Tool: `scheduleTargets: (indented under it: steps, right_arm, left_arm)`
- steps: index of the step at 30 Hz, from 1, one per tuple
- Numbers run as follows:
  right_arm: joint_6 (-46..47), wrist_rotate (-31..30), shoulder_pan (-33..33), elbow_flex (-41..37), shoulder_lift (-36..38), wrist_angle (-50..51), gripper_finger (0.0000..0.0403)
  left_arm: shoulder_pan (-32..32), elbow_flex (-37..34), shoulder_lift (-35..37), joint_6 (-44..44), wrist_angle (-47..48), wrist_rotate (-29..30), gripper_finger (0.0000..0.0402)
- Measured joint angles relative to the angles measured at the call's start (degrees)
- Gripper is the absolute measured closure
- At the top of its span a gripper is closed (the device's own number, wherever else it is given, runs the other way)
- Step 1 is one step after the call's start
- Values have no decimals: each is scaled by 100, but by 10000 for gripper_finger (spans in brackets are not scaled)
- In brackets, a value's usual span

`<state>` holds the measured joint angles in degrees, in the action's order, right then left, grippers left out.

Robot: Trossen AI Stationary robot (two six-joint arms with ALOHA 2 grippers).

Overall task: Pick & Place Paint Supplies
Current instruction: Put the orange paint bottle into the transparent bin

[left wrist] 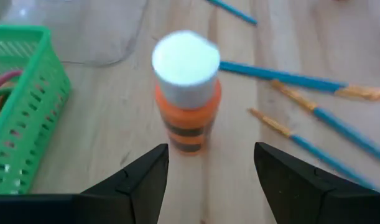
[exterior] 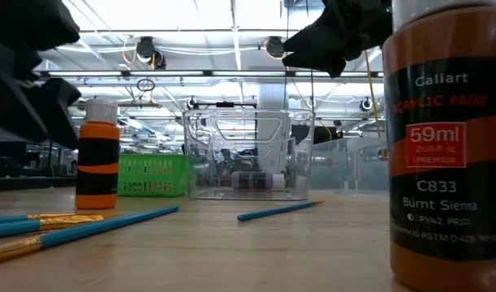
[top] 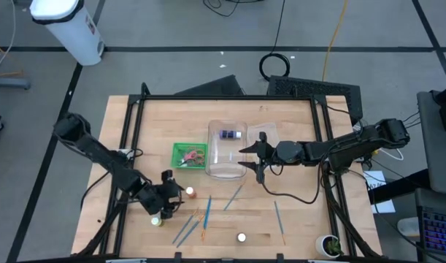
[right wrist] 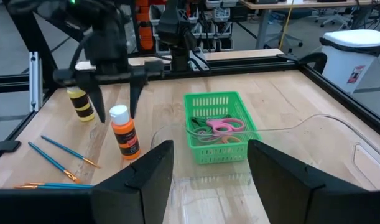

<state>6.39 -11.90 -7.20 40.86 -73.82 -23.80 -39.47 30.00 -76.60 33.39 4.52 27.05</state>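
Note:
An orange paint bottle with a white cap (left wrist: 186, 93) (top: 190, 192) stands upright on the table. My left gripper (left wrist: 208, 171) (top: 168, 191) is open and low beside it, fingertips near the bottle's upper part without touching. My right gripper (right wrist: 208, 155) (top: 252, 157) is open and hovers over the right edge of a clear bin (top: 228, 150), which holds a purple bottle (top: 230, 134) lying on its side. A green basket (right wrist: 217, 127) (top: 188, 155) holds pink and green scissors (right wrist: 217, 127). Blue and orange brushes (top: 201, 215) lie on the table.
A yellow bottle (top: 156, 220) (right wrist: 82, 102) stands near the left gripper. A white-capped bottle (top: 241, 237) stands by the near edge. More brushes (top: 279, 219) (top: 233, 197) lie scattered, and a burnt sienna bottle (exterior: 446, 146) stands close to the low camera. A black frame (top: 328, 131) rims the table.

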Motion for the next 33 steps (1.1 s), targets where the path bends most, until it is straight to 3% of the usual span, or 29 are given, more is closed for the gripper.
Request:
scheduleTargets:
  steps: [11,22,25,30,33]
  right_arm:
    - [-1,0,0,0,-1,1,204]
    - [-2,0,0,0,0,5,204]
    - [-2,0,0,0,0,3,204]
    - [-30,0,0,2,0,-133,204]
    - [-220,4,0,2,0,-641,204]
  left_arm:
    - [411,-81,-684,-868,-1041,136,160]
    - [678,-81,-1300,-1125,-1811,-283,163]
    - [682,-81,-1193,-1213,-1806,-302,190]
    - [892,-81,-833,-1220,-1784,-401,281]
    - [1269,-20,-533,-1359,-1712,-775,282]
